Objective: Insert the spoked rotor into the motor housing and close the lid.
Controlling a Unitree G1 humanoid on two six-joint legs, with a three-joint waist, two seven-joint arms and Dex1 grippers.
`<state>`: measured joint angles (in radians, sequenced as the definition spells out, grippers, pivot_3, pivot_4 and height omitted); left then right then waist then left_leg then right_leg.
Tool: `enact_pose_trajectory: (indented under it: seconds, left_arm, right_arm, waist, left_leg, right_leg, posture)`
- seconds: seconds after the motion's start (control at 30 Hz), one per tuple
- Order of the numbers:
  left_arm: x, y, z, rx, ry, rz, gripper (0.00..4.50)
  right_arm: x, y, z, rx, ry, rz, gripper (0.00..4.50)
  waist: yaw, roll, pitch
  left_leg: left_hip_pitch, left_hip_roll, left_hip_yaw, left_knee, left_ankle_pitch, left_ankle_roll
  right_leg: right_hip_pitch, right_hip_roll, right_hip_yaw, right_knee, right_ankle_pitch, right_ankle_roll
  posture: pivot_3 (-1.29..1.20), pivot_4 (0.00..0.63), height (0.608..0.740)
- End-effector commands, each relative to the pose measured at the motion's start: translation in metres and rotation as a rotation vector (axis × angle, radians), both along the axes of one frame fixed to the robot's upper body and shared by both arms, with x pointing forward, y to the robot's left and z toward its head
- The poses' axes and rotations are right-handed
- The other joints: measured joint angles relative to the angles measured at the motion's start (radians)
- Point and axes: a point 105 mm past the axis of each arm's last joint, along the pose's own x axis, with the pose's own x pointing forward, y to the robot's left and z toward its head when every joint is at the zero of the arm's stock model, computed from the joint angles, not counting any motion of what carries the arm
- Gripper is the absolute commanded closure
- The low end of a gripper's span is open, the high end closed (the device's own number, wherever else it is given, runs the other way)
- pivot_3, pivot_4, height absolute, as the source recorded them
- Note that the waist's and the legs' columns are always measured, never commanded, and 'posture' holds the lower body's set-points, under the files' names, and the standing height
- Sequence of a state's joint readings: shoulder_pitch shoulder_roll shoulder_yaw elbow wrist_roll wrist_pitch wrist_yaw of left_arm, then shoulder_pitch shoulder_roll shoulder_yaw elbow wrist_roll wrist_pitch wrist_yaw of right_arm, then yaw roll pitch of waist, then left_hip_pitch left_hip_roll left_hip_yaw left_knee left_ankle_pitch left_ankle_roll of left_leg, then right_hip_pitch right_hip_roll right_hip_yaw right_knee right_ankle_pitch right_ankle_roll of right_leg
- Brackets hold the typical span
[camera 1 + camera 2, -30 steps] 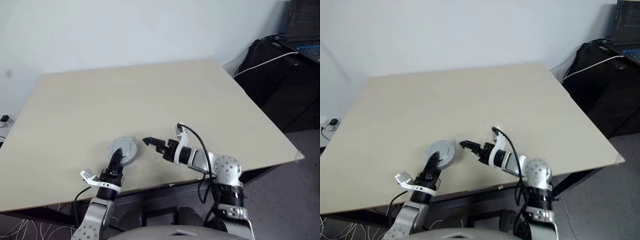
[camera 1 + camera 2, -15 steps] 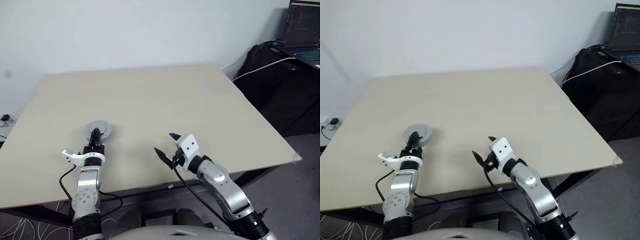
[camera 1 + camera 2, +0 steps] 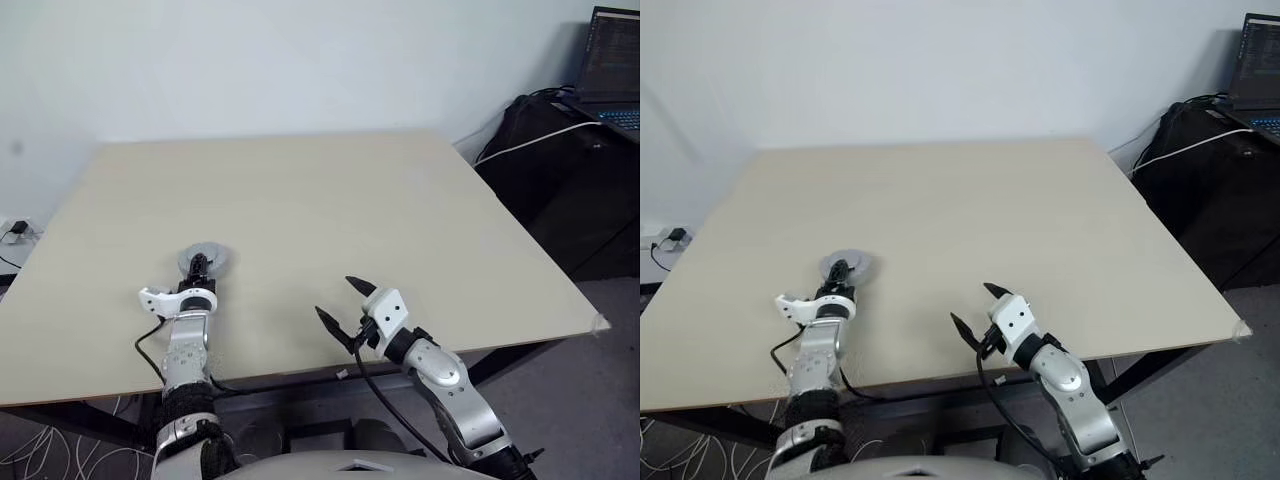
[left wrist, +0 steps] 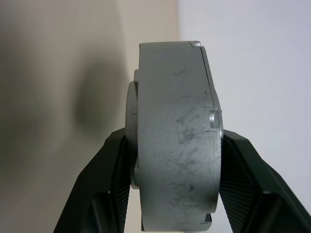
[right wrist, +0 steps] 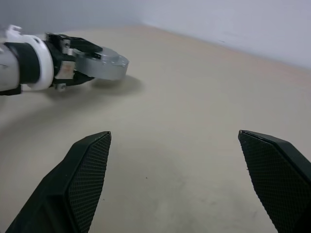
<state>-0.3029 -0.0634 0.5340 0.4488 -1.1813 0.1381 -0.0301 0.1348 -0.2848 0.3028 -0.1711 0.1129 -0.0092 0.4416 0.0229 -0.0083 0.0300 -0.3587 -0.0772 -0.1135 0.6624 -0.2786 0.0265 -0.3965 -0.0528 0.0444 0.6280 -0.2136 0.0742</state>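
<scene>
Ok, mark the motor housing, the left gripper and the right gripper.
motor housing (image 4: 177, 131): left wrist view, on its grey side wall.
left gripper (image 5: 73, 53): right wrist view, between its fingertips.
right gripper (image 3: 342, 299): left eye view, midway between its fingertips.

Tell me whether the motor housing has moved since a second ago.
Yes. The motor housing, clamped in the left gripper, went from near the table's front edge farther in and leftward.

The left pincer (image 3: 197, 268), clamped on the grey motor housing (image 3: 204, 259), has carried it from beside the right pincer (image 3: 342, 301) out toward the worktop's (image 3: 300, 190) left edge and farther from the near edge. The right pincer has rolled, its fingers now standing wide apart, and drawn back toward the near edge, well apart from the housing.
</scene>
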Motion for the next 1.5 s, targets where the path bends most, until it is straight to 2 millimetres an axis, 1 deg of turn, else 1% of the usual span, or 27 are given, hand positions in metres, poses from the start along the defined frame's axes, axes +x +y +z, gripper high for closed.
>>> enact_pose_trajectory:
  seconds: [0.03,0.13,0.2,0.23,0.37,0.47,0.53,0.67,0.8,0.83,0.9,0.97,1.03,1.1,1.2,1.23,1.3,1.37,1.43,1.5]
  left_arm:
    - [0.015,0.014,0.02,0.047,-0.038,0.044,2.38]
    - [0.018,0.016,0.008,0.056,0.047,0.041,2.38]
    - [0.019,0.015,0.003,0.053,0.086,0.035,1.64]
    - [0.019,0.011,0.0,0.06,0.098,0.015,1.37]
    - [0.014,0.002,-0.009,0.074,0.149,-0.022,0.04]
    - [0.002,-0.006,-0.021,0.061,0.199,-0.029,0.01]
    - [-0.007,-0.013,-0.028,0.05,0.227,-0.038,0.01]
    - [-0.036,-0.032,-0.044,0.028,0.297,-0.083,0.01]
    - [-0.061,-0.047,-0.053,0.004,0.342,-0.133,0.01]
    - [-0.067,-0.051,-0.054,0.004,0.353,-0.149,0.01]
    - [-0.078,-0.056,-0.05,0.016,0.353,-0.186,0.01]
    - [-0.085,-0.057,-0.042,0.082,0.336,-0.232,0.01]
    - [-0.092,-0.057,-0.026,0.211,0.287,-0.286,0.01]
    - [-0.1,-0.056,-0.01,0.43,0.233,-0.363,0.01]
    - [-0.11,-0.056,0.003,0.695,0.18,-0.419,0.01]
    - [-0.112,-0.055,0.008,0.765,0.162,-0.419,0.01]
    - [-0.115,-0.055,0.018,0.974,0.119,-0.423,0.01]
    - [-0.116,-0.058,0.027,1.139,0.067,-0.419,0.01]
    - [-0.116,-0.058,0.034,1.249,0.016,-0.371,0.01]
    - [-0.116,-0.057,0.039,1.32,-0.013,-0.312,0.01]
  right_arm:
    - [0.003,-0.002,0.011,0.034,-0.024,-0.006,0.0]
    - [0.003,-0.002,0.01,0.039,-0.016,-0.01,0.0]
    - [0.003,-0.002,0.01,0.041,-0.014,-0.011,0.0]
    - [0.003,-0.002,0.01,0.04,-0.013,-0.013,0.0]
    - [0.004,-0.001,0.008,0.038,-0.01,-0.019,0.0]
    - [0.005,-0.001,0.007,0.039,-0.002,-0.025,0.0]
    - [0.005,-0.001,0.006,0.038,0.001,-0.029,0.0]
    - [0.006,-0.001,0.007,0.045,0.009,-0.032,0.0]
    - [0.009,-0.002,0.008,0.074,0.035,-0.048,0.0]
    - [0.009,-0.003,0.008,0.076,0.038,-0.048,0.0]
    - [0.009,-0.002,0.009,0.076,0.039,-0.042,0.0]
    - [0.009,-0.003,0.01,0.079,0.039,-0.044,0.0]
    - [0.008,-0.005,0.009,0.082,0.041,-0.051,0.0]
    - [0.007,-0.007,0.007,0.084,0.047,-0.064,0.0]
    - [0.004,-0.011,0.004,0.086,0.055,-0.091,0.0]
    - [0.002,-0.013,0.002,0.088,0.061,-0.104,0.0]
    - [0.003,-0.021,-0.001,0.112,0.067,-0.182,0.0]
    - [0.004,-0.028,-0.001,0.113,0.036,-0.234,0.0]
    - [0.003,-0.033,-0.001,0.089,-0.017,-0.273,0.0]
    - [0.002,-0.039,-0.002,0.059,-0.065,-0.323,0.0]
  waist:
    - [-0.002,0.0,0.0]
    - [-0.002,0.0,0.0]
    - [-0.002,0.0,0.0]
    - [-0.001,0.0,0.0]
    - [0.001,0.002,-0.002]
    - [0.0,0.003,-0.003]
    - [-0.003,0.004,-0.005]
    - [-0.004,0.006,-0.007]
    - [-0.012,0.008,-0.008]
    - [-0.014,0.008,-0.009]
    - [-0.024,0.01,-0.011]
    - [-0.026,0.014,-0.014]
    - [-0.025,0.014,-0.014]
    - [-0.023,0.014,-0.013]
    - [-0.016,0.014,-0.012]
    - [-0.01,0.014,-0.011]
    - [-0.007,0.015,-0.009]
    - [-0.006,0.017,-0.007]
    - [-0.006,0.019,-0.005]
    - [-0.005,0.019,-0.005]
  left_leg:
    - [0.0,0.0,0.0,0.0,0.0,-0.001]
    - [0.0,0.0,0.0,0.0,0.002,-0.004]
    - [0.0,0.0,0.0,0.0,0.002,-0.004]
    - [0.0,0.0,0.0,0.0,0.002,-0.004]
    - [0.002,0.0,-0.001,0.0,0.001,-0.001]
    - [0.006,0.0,0.0,-0.001,0.0,0.0]
    - [0.008,0.0,0.001,-0.001,0.0,0.0]
    - [0.012,0.0,0.002,-0.002,-0.002,0.002]
    - [0.016,0.0,0.004,-0.003,-0.004,0.002]
    - [0.016,0.0,0.004,-0.003,-0.005,0.002]
    - [0.016,0.0,0.004,-0.004,-0.005,0.002]
    - [0.017,0.0,0.005,-0.005,-0.008,0.002]
    - [0.017,0.0,0.005,-0.005,-0.008,0.002]
    - [0.017,0.0,0.004,-0.005,-0.009,0.002]
    - [0.016,-0.001,0.005,-0.005,-0.011,0.002]
    - [0.016,-0.002,0.005,-0.005,-0.011,0.002]
    - [0.015,-0.001,0.004,-0.005,-0.011,0.002]
    - [0.015,0.0,0.004,-0.005,-0.011,0.001]
    - [0.014,0.0,0.004,-0.006,-0.011,0.001]
    - [0.013,0.0,0.004,-0.006,-0.011,0.001]
  right_leg:
    - [0.001,0.0,0.0,0.0,0.0,0.0]
    - [0.0,0.0,0.0,0.0,0.0,0.0]
    - [0.0,0.0,0.0,0.0,0.0,0.0]
    - [0.0,0.0,0.0,0.0,0.0,0.0]
    - [0.002,0.0,0.0,0.0,0.001,0.0]
    - [0.006,0.0,0.001,0.0,-0.003,0.005]
    - [0.007,0.0,0.001,0.0,-0.003,0.005]
    - [0.011,-0.002,0.002,-0.001,-0.004,0.006]
    - [0.013,-0.003,0.003,-0.001,-0.005,0.006]
    - [0.013,-0.002,0.003,-0.001,-0.007,0.004]
    - [0.013,-0.002,0.003,-0.001,-0.009,0.003]
    - [0.014,-0.003,0.004,-0.001,-0.01,0.003]
    - [0.014,-0.004,0.004,-0.001,-0.013,0.002]
    - [0.014,-0.004,0.003,-0.001,-0.014,0.001]
    - [0.014,-0.006,0.003,-0.001,-0.015,0.002]
    - [0.014,-0.007,0.003,-0.001,-0.016,0.003]
    - [0.013,-0.007,0.002,-0.001,-0.016,0.002]
    - [0.013,-0.008,0.002,-0.001,-0.017,0.002]
    - [0.012,-0.009,0.002,-0.001,-0.017,0.002]
    - [0.012,-0.009,0.002,-0.001,-0.017,0.002]
  posture:
    - [0.0,0.0,0.74]
    - [0.0,0.0,0.74]
    - [0.0,0.0,0.74]
    - [0.0,0.0,0.74]
    - [0.0,0.0,0.74]
    - [0.0,0.0,0.74]
    - [0.0,0.0,0.74]
    - [0.0,0.0,0.74]
    - [0.0,0.0,0.74]
    - [0.0,0.0,0.74]
    - [0.0,0.0,0.74]
    - [0.0,0.0,0.74]
    - [0.0,0.0,0.74]
    - [0.0,0.0,0.74]
    - [0.0,0.0,0.74]
    - [0.0,0.0,0.74]
    - [0.0,0.0,0.74]
    - [0.0,0.0,0.74]
    - [0.0,0.0,0.74]
    - [0.0,0.0,0.74]
